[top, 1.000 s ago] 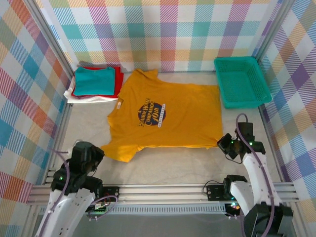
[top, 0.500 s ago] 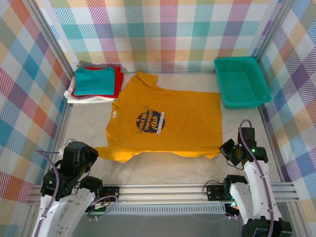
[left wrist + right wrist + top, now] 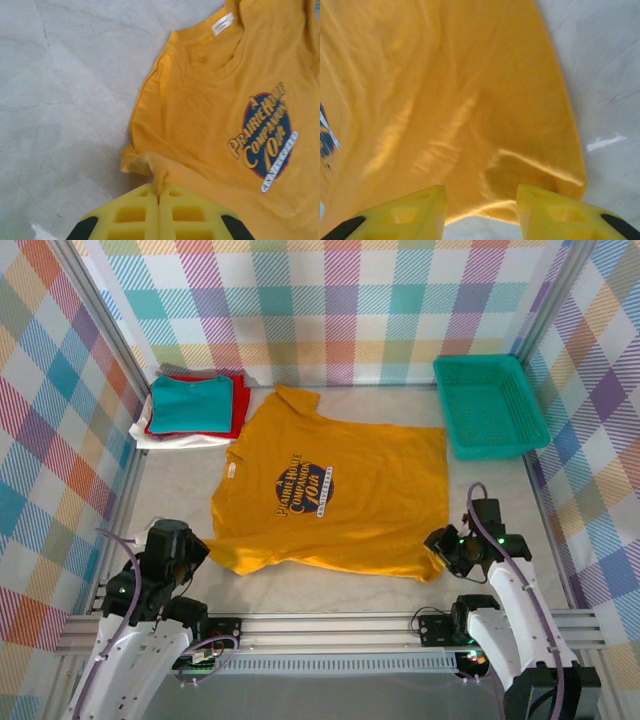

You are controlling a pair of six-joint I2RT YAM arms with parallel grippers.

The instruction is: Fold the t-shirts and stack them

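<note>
A mustard-yellow t-shirt (image 3: pixel 340 495) with a dark chest print lies spread on the table, collar toward the left. My left gripper (image 3: pixel 159 196) is shut on a pinch of its near sleeve (image 3: pixel 150 167), seen in the top view at the shirt's near left corner (image 3: pixel 205 550). My right gripper (image 3: pixel 481 202) stands open, its yellow fingers (image 3: pixel 427 207) apart just before the shirt's hem corner (image 3: pixel 540 180), which lies loose on the table. A stack of folded t-shirts (image 3: pixel 195 408), teal on top of red, white and grey, sits at the back left.
A green mesh basket (image 3: pixel 488 405) stands at the back right. Plaid walls and metal frame rails enclose the table (image 3: pixel 180 475). The right arm (image 3: pixel 505 580) reaches in from the near right.
The right gripper drew the shirt toward the near edge. The right gripper, shut on the hem before, has now opened and let the hem corner drop. The left gripper stays shut on the sleeve.
</note>
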